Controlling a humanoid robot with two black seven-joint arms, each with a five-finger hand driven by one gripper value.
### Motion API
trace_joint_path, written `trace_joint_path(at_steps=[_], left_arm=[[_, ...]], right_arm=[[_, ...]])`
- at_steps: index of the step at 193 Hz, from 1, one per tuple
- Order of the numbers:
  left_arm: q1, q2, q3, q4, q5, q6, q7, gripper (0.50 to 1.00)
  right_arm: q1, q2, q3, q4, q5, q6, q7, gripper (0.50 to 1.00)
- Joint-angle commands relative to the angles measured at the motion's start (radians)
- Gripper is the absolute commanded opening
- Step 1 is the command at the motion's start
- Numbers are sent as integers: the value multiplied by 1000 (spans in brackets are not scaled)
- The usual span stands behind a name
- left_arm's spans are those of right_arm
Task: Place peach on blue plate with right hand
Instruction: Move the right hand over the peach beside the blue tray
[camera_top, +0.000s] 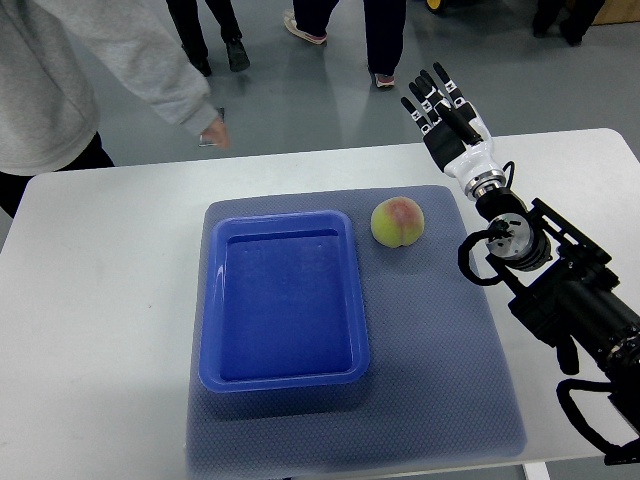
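Nearest me, my right arm enters from the right edge, dark links running toward eleven o'clock. Ahead of it the grey mat carries the blue plate, a rectangular tray with nothing in it, long axis running six to twelve.

Just beside the tray's far right corner, at about two o'clock from its centre, sits the peach on the mat. It is nearly round, so I read no long axis; its reddish blush faces up.

Farther out, my right hand hangs past the table's far edge, fingers released and extended, grasping nothing, well apart from the peach.

I judge the reach has not begun: the hand must come back toward eight o'clock and close round the fruit.

At the far left, a person's sleeve leans in.
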Motion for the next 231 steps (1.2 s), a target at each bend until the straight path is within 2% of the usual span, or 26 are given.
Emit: trace_joint_path(at_steps=[1,72,117,133,159,179,188,189,193,202,212,213,217,221,231], left_arm=[[0,0,0,0,0,0,0,1000],[0,0,0,0,-2,0,0,1000],[-2,0,0,0,-2,0,0,1000],[-2,0,-2,0,-2,0,0,1000],[-2,0,0,0,-2,0,0,1000],[-2,0,1,-1,0,0,0,1000],[-2,0,1,-1,0,0,0,1000],[-2,0,0,0,-2,0,0,1000],[-2,0,0,0,0,0,0,1000],[-2,0,0,-1,0,0,0,1000],[-2,0,0,-1,0,0,0,1000],[-2,0,0,-1,0,-1,0,1000],[-2,0,0,-3,1,-2,0,1000],[-2,0,0,-5,1,-2,0,1000],[-2,0,0,-5,1,-2,0,1000]], right_arm=[[-2,0,0,0,0,0,0,932],[13,0,-31,0,-5,-6,-8,932],[121,-23,-250,0,-54,-15,-25,932],[185,-58,-327,0,-80,-31,-41,932],[309,-113,-503,0,-188,-81,-109,932],[429,-170,-696,0,-354,-67,-130,932],[429,-170,-696,0,-354,-67,-130,932],[504,-208,-822,0,-430,-58,-138,932],[539,-219,-886,0,-452,-51,-140,932],[610,-232,-997,3,-462,-20,-149,932],[610,-232,-997,3,-462,-20,-149,932],[697,-241,-1132,23,-463,29,-172,932],[730,-244,-1187,37,-465,51,-184,932],[759,-252,-1235,46,-465,74,-195,932],[759,-252,-1235,46,-465,74,-195,932]])
